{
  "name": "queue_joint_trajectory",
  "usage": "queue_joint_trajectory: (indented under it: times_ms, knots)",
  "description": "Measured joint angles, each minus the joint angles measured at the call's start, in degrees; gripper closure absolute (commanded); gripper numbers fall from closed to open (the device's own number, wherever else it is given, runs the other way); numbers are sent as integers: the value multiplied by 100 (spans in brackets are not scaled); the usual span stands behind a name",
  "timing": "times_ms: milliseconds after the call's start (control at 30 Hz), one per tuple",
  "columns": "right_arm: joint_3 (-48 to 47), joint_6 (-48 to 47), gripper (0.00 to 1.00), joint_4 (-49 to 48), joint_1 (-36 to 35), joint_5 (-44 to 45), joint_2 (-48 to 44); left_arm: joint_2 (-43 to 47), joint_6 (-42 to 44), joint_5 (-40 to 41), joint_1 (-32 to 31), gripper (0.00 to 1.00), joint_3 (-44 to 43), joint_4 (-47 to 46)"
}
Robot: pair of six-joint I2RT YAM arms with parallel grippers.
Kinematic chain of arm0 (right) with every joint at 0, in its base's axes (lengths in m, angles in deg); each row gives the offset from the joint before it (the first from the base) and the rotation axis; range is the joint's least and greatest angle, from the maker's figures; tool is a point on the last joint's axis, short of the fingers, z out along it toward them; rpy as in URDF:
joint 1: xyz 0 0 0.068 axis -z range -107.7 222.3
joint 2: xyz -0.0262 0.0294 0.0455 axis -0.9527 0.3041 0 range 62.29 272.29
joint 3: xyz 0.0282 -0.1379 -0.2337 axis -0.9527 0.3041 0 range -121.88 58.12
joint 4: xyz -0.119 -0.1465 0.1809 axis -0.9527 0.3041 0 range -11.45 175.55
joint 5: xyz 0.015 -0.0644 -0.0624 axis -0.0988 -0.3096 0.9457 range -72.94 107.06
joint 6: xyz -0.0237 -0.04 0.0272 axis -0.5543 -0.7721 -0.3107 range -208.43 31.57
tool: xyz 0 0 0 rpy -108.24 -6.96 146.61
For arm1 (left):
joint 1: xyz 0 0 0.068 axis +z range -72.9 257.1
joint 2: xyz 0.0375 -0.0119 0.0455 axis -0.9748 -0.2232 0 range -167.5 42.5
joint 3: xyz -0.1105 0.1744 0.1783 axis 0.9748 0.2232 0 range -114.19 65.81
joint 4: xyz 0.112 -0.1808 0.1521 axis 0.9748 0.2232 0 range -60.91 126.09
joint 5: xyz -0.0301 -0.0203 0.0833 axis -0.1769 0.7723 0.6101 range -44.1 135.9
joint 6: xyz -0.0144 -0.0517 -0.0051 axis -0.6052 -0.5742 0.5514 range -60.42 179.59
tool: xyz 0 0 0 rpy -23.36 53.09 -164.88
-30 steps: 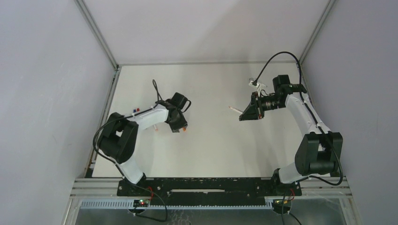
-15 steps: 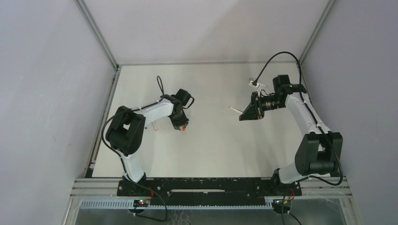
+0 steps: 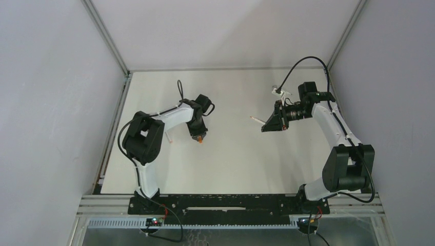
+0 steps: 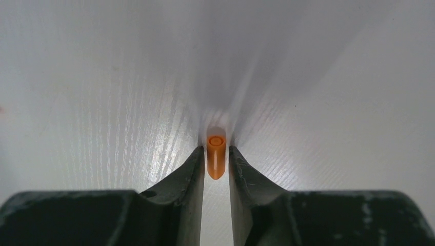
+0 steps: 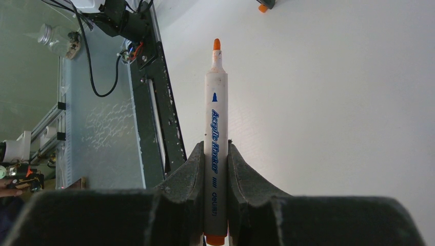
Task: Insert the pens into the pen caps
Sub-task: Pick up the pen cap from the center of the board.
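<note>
My left gripper (image 4: pixel 216 151) is closing on a small orange pen cap (image 4: pixel 216 156), between the fingertips with its open end facing away, on the white table. In the top view the cap (image 3: pixel 200 139) shows at the tip of the left gripper (image 3: pixel 198 135), left of centre. My right gripper (image 5: pixel 216 146) is shut on a white-barrelled pen (image 5: pixel 215 133) with an orange tip, which sticks out past the fingers. In the top view this pen (image 3: pixel 256 120) points left from the right gripper (image 3: pixel 264 124), towards the left arm and well apart from the cap.
A white pen (image 3: pixel 168 137) lies on the table beside the left arm. The white thing at the back right is the camera mount on the right gripper. The left gripper and cap show far off in the right wrist view (image 5: pixel 263 7). The black front rail (image 3: pixel 225 202) runs along the near edge.
The left arm's shoulder and elbow have swung to the right and its gripper has shifted slightly and closed further around the orange cap. The right arm and its pen have not moved.
</note>
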Motion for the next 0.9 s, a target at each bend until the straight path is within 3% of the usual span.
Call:
queue_joint_trajectory:
  times_ms: [533, 900]
  knots:
    - [0, -4, 100, 2, 7, 0, -85, -39, 256, -330, 181, 100, -31, 31]
    - [0, -83, 100, 42, 17, -127, -151, 208, 774, -308, 203, 100, 280, -214]
